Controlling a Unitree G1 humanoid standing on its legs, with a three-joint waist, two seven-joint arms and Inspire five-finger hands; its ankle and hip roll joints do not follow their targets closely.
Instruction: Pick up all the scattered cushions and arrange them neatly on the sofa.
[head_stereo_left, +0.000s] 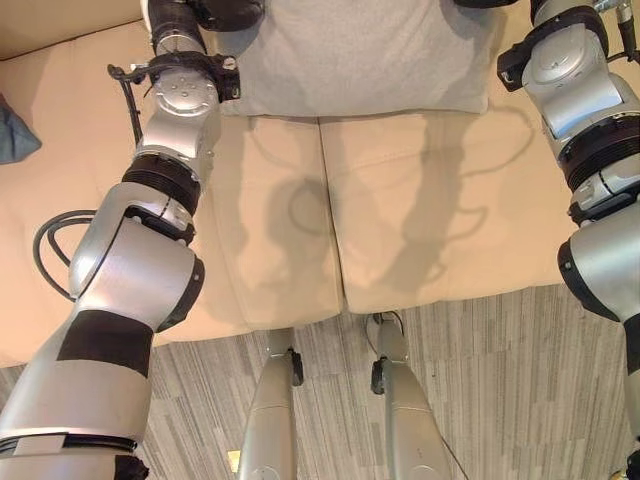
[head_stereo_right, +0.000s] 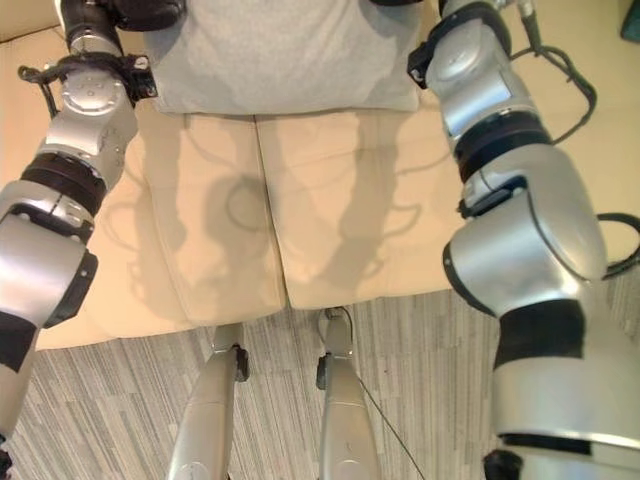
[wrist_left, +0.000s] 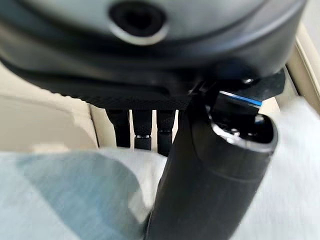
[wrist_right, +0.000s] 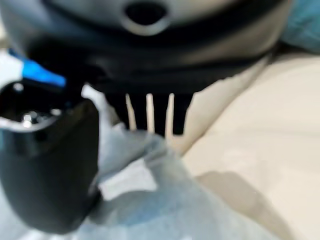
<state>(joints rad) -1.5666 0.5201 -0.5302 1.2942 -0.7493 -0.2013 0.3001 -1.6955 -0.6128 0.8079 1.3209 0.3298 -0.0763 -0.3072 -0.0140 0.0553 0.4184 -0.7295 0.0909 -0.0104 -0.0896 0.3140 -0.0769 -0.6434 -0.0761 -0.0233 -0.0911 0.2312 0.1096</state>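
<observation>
Grey cushion (head_stereo_right: 285, 50) on beige sofa (head_stereo_right: 330, 200), back of seat, between both arms.

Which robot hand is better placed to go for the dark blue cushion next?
The left robot hand, probably: a dark blue cushion lies at the sofa's left edge, on its side. Both now let go of the grey cushion.

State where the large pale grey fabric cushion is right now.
The pale grey fabric cushion lies at the back of the beige sofa, across the seam between its two seat pads, between the left hand and the right hand.
</observation>
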